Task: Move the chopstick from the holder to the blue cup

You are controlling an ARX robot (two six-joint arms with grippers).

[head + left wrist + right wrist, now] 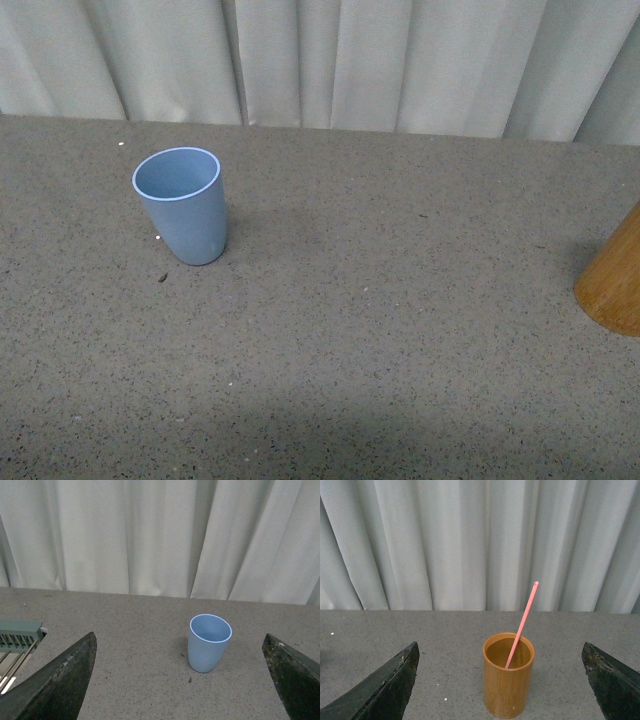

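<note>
The blue cup (185, 218) stands upright and empty on the grey speckled table at the left; it also shows in the left wrist view (209, 642). The tan holder (615, 281) is cut off by the right edge of the front view. In the right wrist view the holder (508, 675) stands upright with one pink-red chopstick (522, 624) leaning in it. My left gripper (180, 680) is open, well short of the cup. My right gripper (500, 680) is open, short of the holder. Neither arm shows in the front view.
Pale pleated curtains (330, 60) hang behind the table's far edge. A green-grey rack-like object (19, 637) sits at the edge of the left wrist view. The grey table (400, 300) stretches between cup and holder.
</note>
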